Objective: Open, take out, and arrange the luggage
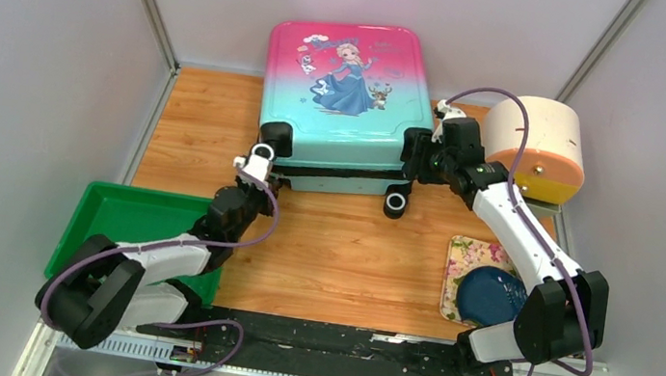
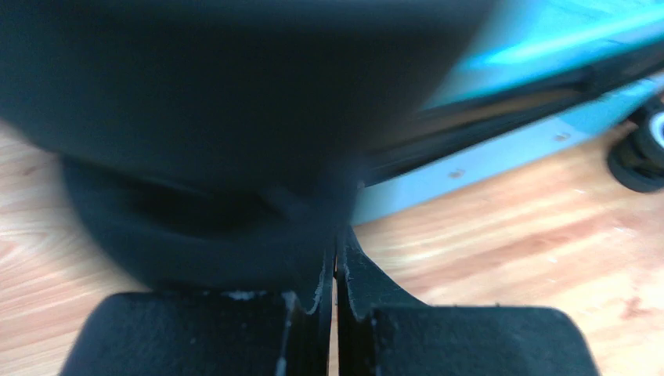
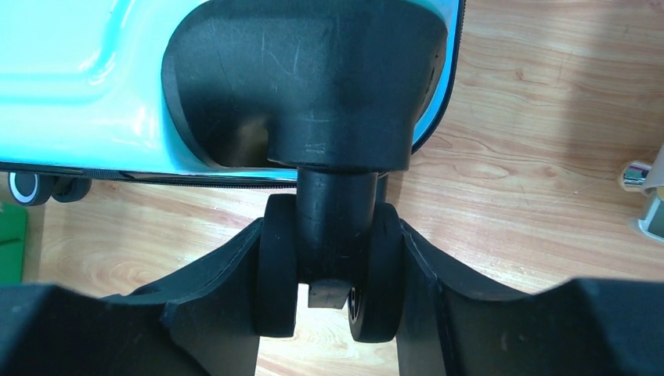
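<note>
Operator: End effector status?
Technician: The right end effector [image 3: 325,270] pinches a caster wheel [image 3: 276,266] of the luggage [image 1: 348,83]. The left end effector [image 2: 335,258] is pressed together, empty, beside the other near-corner wheel.
Operator: Luggage position?
Technician: Lying flat, lid up, at the far side of the surface [image 1: 331,246].
Operator: Hazard?
Technician: The caster may swivel, letting the luggage slide or twist free.
</note>
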### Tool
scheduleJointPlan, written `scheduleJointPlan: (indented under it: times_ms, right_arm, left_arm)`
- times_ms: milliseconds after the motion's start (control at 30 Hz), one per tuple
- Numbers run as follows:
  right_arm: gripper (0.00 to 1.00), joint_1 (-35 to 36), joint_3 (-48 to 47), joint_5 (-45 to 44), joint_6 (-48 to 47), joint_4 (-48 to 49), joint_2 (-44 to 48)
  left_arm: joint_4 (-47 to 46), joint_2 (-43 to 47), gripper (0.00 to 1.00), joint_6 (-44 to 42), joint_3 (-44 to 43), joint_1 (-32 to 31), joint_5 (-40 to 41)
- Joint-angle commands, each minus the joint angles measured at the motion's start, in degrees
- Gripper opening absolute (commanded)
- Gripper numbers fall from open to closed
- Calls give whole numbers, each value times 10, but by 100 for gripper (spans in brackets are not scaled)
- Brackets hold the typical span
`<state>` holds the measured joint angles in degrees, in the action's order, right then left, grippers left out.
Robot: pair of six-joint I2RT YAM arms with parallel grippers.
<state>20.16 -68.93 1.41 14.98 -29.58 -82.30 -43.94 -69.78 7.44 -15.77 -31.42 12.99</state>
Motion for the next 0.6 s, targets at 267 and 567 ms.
scheduleJointPlan:
  times_ms: [267, 567]
  right_arm:
    - [0, -81, 4, -114, -57, -10, 2]
    - [0, -95, 8, -103, -114, -8, 7]
  left_arm:
    - [-56, 63, 0, -107, 61, 177, -237]
    - [-82, -76, 0, -178, -63, 297, -436]
